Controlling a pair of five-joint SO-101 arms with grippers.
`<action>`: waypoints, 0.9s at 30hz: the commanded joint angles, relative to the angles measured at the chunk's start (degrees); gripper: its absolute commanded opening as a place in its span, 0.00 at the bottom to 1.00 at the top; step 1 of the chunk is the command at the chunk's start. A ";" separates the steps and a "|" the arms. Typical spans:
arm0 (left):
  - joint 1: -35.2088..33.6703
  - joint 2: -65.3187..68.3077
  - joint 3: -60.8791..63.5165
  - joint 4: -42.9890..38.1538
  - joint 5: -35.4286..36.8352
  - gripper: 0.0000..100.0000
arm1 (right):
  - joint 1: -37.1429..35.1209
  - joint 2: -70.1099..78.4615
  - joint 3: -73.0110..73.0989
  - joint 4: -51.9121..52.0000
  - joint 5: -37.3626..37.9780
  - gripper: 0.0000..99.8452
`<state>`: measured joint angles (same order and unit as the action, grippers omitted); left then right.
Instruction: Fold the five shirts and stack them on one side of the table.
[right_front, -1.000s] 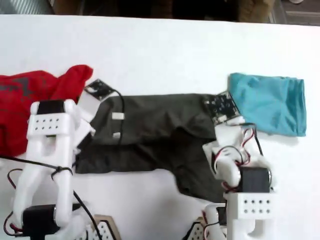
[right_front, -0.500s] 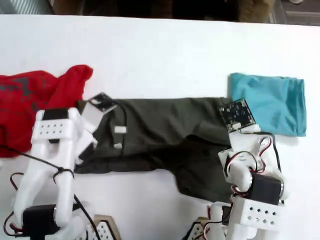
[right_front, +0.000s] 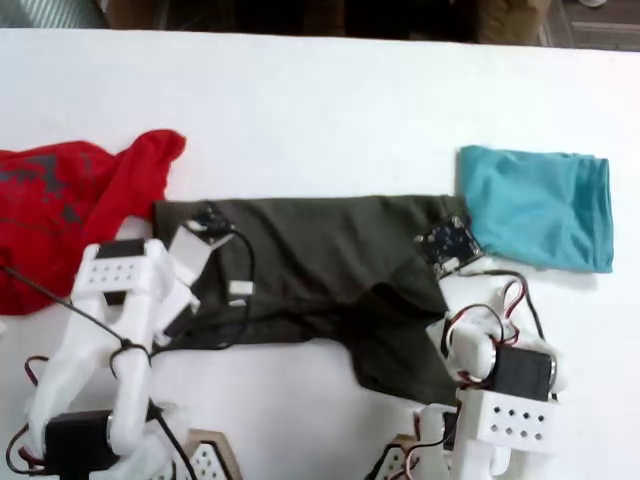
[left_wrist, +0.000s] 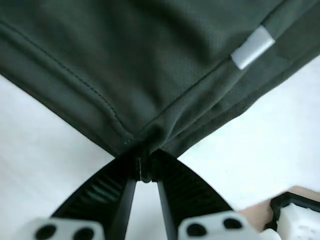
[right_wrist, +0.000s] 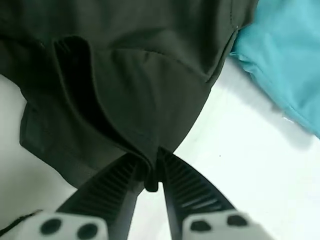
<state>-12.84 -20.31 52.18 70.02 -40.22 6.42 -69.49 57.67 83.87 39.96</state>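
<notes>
On the white bench (right_front: 320, 100) the dark green shirt (right_front: 320, 260) is spread at the middle. It lies between the crumpled red shirt (right_front: 70, 210) at the left and the folded teal shirt (right_front: 540, 205) at the right. Its pinched edge has been drawn nearer than a second ago, so a fold is judged under way. The left hand (left_wrist: 145, 169) and right hand (right_wrist: 151, 176) are each closed on its fabric.

Three shirts lie on one table (right_front: 320, 90): one red shirt (right_front: 60, 210) at the left edge, one dark olive shirt (right_front: 320, 260) toward the front edge, and one teal shirt (right_front: 535, 205) near the right edge. There are two grippers: one left gripper (left_wrist: 145, 167) and one right gripper (right_wrist: 151, 176).
</notes>
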 joint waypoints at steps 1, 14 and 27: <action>-0.44 -2.29 -1.10 1.23 -0.26 0.03 | -0.22 -1.10 -2.73 1.89 1.14 0.02; -0.18 -5.63 -2.33 4.04 -0.44 0.03 | -0.22 -1.10 -5.45 5.85 4.57 0.02; -0.18 -9.05 5.93 -1.05 -2.90 0.03 | 0.48 -0.57 -0.35 6.20 10.73 0.02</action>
<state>-12.84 -27.87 57.36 70.73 -42.95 6.33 -69.49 56.88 89.76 48.75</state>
